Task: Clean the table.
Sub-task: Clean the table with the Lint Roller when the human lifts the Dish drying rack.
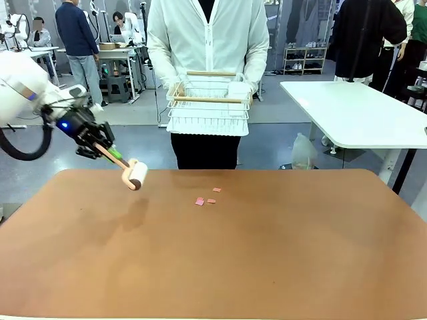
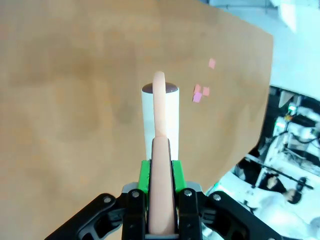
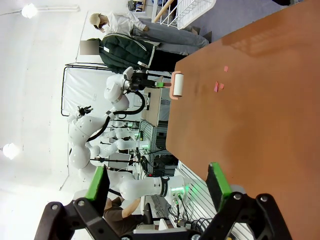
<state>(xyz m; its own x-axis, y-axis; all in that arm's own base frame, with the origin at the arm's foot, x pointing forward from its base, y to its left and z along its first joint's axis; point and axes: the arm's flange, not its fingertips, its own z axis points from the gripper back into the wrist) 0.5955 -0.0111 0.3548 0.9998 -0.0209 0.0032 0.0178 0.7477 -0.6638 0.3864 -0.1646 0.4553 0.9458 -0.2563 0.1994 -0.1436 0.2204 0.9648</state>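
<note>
A busy lab lies behind, with a white table (image 1: 353, 113) off to the far right. In front, the broad reddish-brown worktop (image 1: 267, 267) spreads across most of the front view, bare apart from a little litter near its far edge. A person (image 1: 208, 40) stands at that far edge, holding a white wire basket (image 1: 208, 100) at waist height.

The left end effector (image 1: 110, 152) comes in from the far-left corner with its jaws pressed together on the pink handle of a lint roller (image 1: 135, 175). The white roll hangs just above the surface, casting a shadow below it. The right end effector (image 3: 157, 182) has its fingers spread with nothing between them, and sits well apart from the litter.

A few pink paper scraps (image 1: 200, 201) lie to the roller's right, close together and near the far edge in front of the person.

The step in hand looks like carrying the roller to the scraps. The next move calls for lowering the roll flat onto the worktop and rolling it rightward over them. There is plenty of open room on the near side and to the right. The tight margin is the far edge just beyond the scraps, with the basket above it.
</note>
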